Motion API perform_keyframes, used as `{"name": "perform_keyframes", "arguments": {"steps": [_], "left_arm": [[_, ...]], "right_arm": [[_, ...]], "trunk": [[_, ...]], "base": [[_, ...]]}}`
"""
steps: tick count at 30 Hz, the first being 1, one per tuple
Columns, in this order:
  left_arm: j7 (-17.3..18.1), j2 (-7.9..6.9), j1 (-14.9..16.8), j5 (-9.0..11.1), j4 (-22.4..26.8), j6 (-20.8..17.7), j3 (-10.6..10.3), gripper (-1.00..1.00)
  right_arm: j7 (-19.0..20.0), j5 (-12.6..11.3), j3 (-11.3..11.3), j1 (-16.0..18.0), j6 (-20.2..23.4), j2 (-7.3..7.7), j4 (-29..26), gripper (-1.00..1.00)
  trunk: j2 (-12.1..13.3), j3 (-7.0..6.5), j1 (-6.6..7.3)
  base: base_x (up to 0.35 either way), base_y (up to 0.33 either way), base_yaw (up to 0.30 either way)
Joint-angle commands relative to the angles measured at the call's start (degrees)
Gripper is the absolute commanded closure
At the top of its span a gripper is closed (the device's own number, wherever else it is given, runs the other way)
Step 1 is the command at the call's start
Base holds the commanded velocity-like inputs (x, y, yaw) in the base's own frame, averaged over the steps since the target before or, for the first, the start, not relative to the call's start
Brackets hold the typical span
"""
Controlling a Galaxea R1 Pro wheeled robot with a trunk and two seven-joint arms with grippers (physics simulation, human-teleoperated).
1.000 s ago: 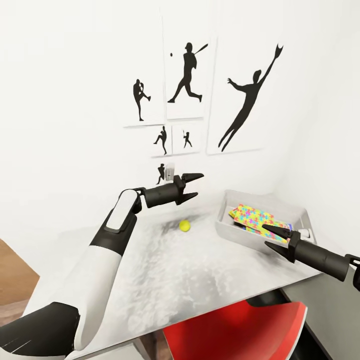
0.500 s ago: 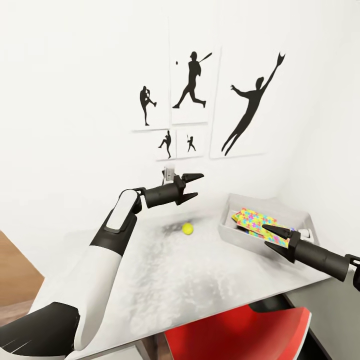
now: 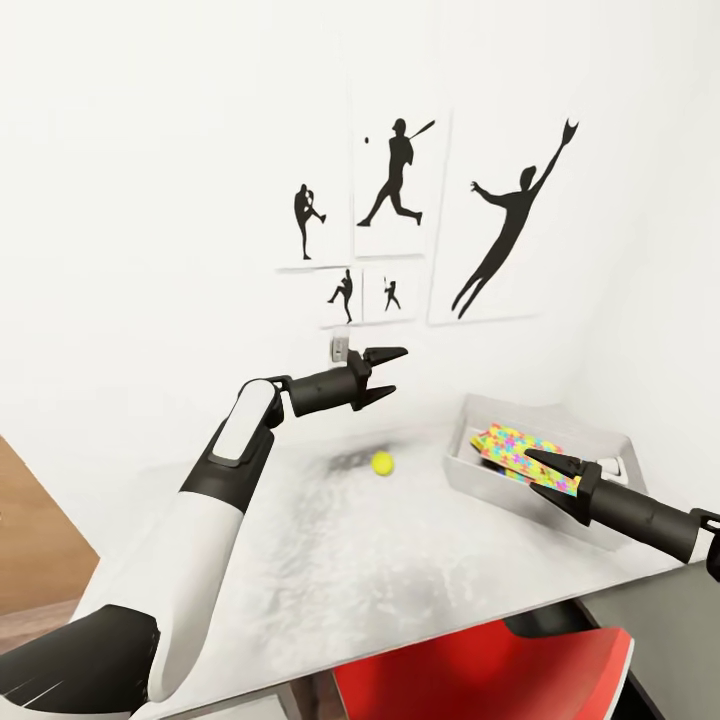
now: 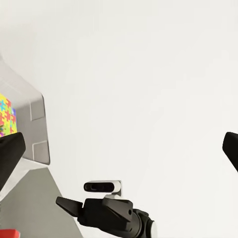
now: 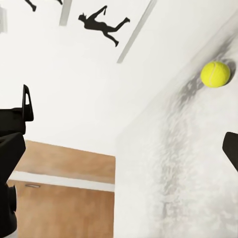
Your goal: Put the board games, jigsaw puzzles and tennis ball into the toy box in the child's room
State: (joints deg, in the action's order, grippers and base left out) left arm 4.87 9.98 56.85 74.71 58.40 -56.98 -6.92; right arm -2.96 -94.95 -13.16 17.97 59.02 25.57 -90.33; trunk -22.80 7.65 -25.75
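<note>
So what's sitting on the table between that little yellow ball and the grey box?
Nothing. In the head view, the stretch of table between the tennis ball and the toy box is bare grey surface.

My right gripper (image 3: 548, 474) hides part of the jigsaw puzzles (image 3: 512, 449) in the toy box (image 3: 480, 476); the red chair (image 3: 480, 672) runs off the frame's bottom edge.

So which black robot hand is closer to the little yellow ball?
The left end effector, hanging open high above the table. The right end effector sits off by the toy box.
</note>
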Motion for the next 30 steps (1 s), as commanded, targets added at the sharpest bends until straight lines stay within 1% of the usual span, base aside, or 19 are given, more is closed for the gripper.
{"name": "perform_keyframes", "arguments": {"steps": [1, 15, 20, 23, 24, 25, 26, 28, 29, 30], "left_arm": [[0.51, 0.02, 0.05, -0.53, -0.04, -0.15, 0.05, -1.00], [0.50, 0.02, -0.01, -0.62, -0.04, -0.21, 0.06, -1.00], [0.56, 0.02, -0.90, -0.62, -0.05, -0.20, 0.18, -1.00], [0.58, 0.02, -1.29, -0.62, -0.04, -0.34, 0.27, -1.00], [0.56, 0.02, -1.36, -0.62, -0.04, -0.39, 0.29, -1.00], [0.55, -0.79, -1.40, -0.60, -0.04, -0.45, 0.27, -1.00], [0.56, -1.39, -1.42, -0.58, -0.04, -0.51, 0.25, -1.00], [0.57, -4.69, -1.47, -0.42, 0.01, -1.40, 0.15, -1.00], [0.58, -5.64, -1.49, -0.37, 0.02, -1.66, 0.11, -1.00], [0.58, -7.57, -1.57, -0.33, 0.03, -2.08, 0.10, -1.00]], "right_arm": [[-0.33, -0.29, -0.05, 0.05, 0.22, 0.01, -0.03, -1.00], [-0.44, -0.18, 0.00, 0.05, -0.01, 0.01, -0.03, -1.00], [-0.59, -0.13, 0.15, 0.05, -0.04, 0.00, -0.20, -1.00], [-3.00, 0.29, 1.20, 0.30, -0.04, -0.01, -0.54, -1.00], [-5.19, 0.42, 1.66, 0.48, -0.04, -0.01, -0.80, -1.00], [-7.90, 0.48, 1.97, 0.85, -0.04, 0.02, -1.03, -1.00], [-9.42, 0.46, 2.08, 1.28, -0.02, 0.03, -1.11, -1.00], [-15.44, 0.35, 2.77, 4.34, 0.07, 0.02, -1.30, -1.00], [-16.82, 0.32, 3.16, 5.20, 0.08, 0.00, -1.33, -1.00], [-19.45, 0.31, 4.34, 6.91, 0.10, -0.03, -1.36, -1.00]], "trunk": [[-0.12, 0.10, -0.04], [-0.12, 0.04, -0.04], [-0.12, 0.04, -0.04], [-0.12, 0.04, -0.04], [-0.12, 0.04, -0.04], [-0.12, 0.04, -0.04], [-0.12, 0.04, -0.04], [-0.12, 0.04, -0.04], [-0.12, 0.04, -0.04], [-0.12, 0.04, -0.04]], "base": [[0.000, 0.000, 0.050], [0.000, 0.000, 0.006], [0.000, 0.000, 0.000], [0.000, 0.000, 0.000], [0.000, 0.000, 0.000], [0.000, 0.000, 0.000], [0.000, 0.000, 0.000], [0.000, 0.000, 0.000], [0.000, 0.000, 0.000], [0.000, 0.000, 0.000]]}}
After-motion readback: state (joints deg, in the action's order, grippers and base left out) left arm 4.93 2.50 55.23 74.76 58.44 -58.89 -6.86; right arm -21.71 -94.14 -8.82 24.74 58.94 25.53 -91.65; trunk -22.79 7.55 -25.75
